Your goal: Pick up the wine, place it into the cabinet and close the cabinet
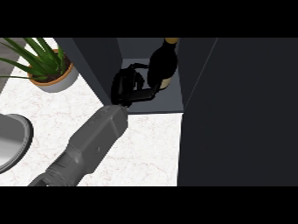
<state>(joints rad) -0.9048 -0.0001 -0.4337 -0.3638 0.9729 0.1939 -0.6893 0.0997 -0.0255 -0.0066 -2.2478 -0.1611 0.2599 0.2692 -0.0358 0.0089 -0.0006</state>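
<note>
**Wine in the cabinet, hand just beside it**

One hand (130,85) reaches into the open cabinet (152,106) on a grey forearm that rises from the lower left of the view. Going by its side of the view it is probably the left, though the crop makes that uncertain; no other hand shows. Its fingers are curled, with the tips pointing toward the wine (162,65). They lie at the bottle's lower left side, but it is hard to say whether they are clasping it or have let go: they look beside the glass, not wrapped round it

The wine stands upright on the cabinet floor, toward the back of the compartment, its pale cap at the top. The cabinet's dark walls rise on either side, and a broad dark panel to the right is most likely the open door (248,113)

Further out on the marble counter (148,148) are a potted plant (45,65) at upper left and a grey rim at the left edge

The placing step looks all but done. The next move calls for drawing the hand straight back out without nudging the bottle, then swinging the door shut
</note>
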